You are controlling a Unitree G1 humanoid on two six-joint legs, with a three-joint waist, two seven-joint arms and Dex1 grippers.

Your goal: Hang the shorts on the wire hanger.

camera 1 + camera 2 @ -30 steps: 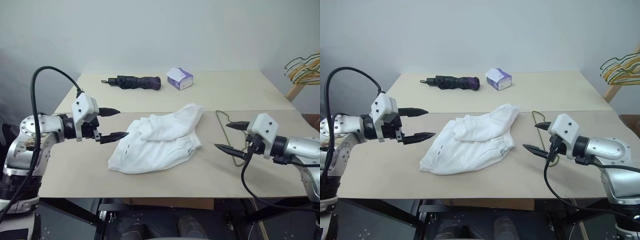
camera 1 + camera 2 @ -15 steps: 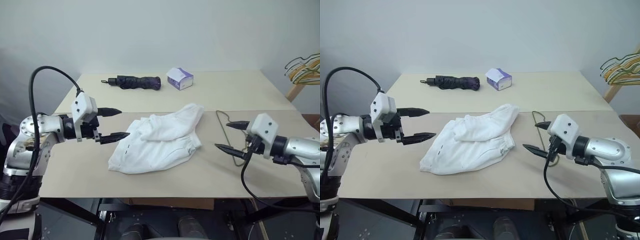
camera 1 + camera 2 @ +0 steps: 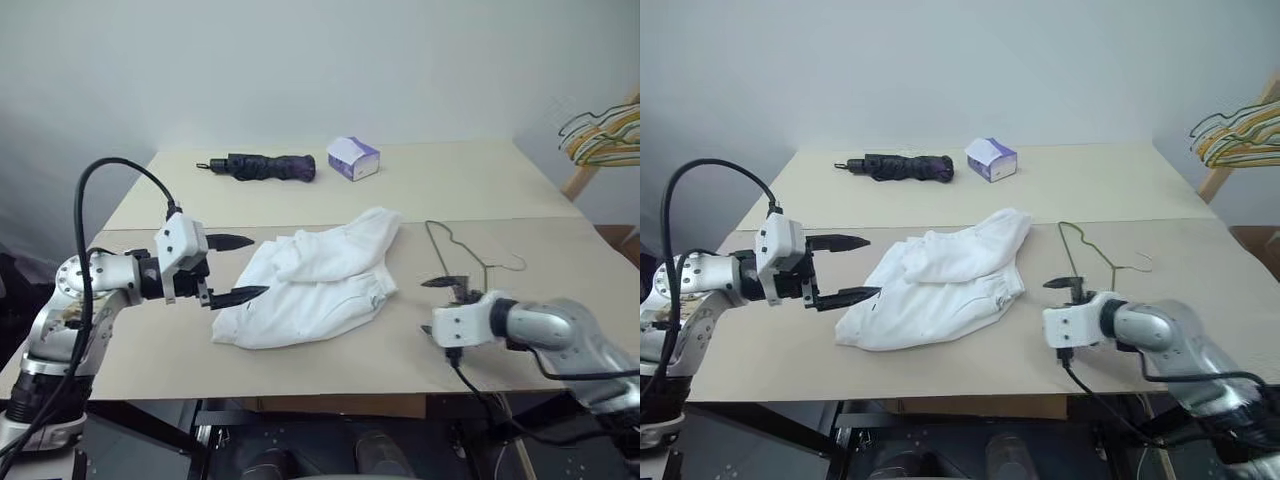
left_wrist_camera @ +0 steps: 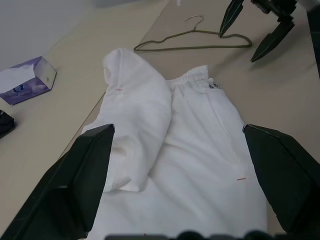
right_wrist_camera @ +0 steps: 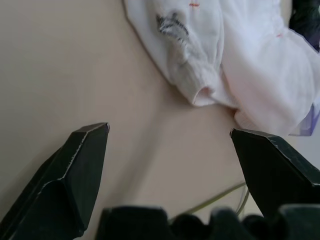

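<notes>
Shorts point(image 3: 312, 285): soft white cloth, matt, creasing; waistband looking gathered and ribbed. Wire hanger point(image 3: 455, 252): thin dull greenish metal wire. Table point(image 3: 300, 360): pale wood, smooth, matt. Tissue box point(image 3: 354, 158): printed cardboard. Umbrella point(image 3: 262, 166): dark fabric, crumpling.

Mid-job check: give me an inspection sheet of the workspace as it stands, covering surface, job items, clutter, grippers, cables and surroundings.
Surface: light beige table of two boards with a seam across it.
Job's things: white cloth shorts lie crumpled mid-table; thin dark wire hanger lies flat on the robot's right of them, apart from them.
Clutter: folded dark umbrella and white-and-purple tissue box at the far edge.
Grippers: left gripper open, fingers at the shorts' near-left edge, holding nothing; right gripper open, low by the hanger's near end, holding nothing.
Cables: black cable loops over the left arm; another hangs under the right wrist.
Surroundings: plain pale wall; bunch of yellow, tan and dark hangers at far right.
</notes>
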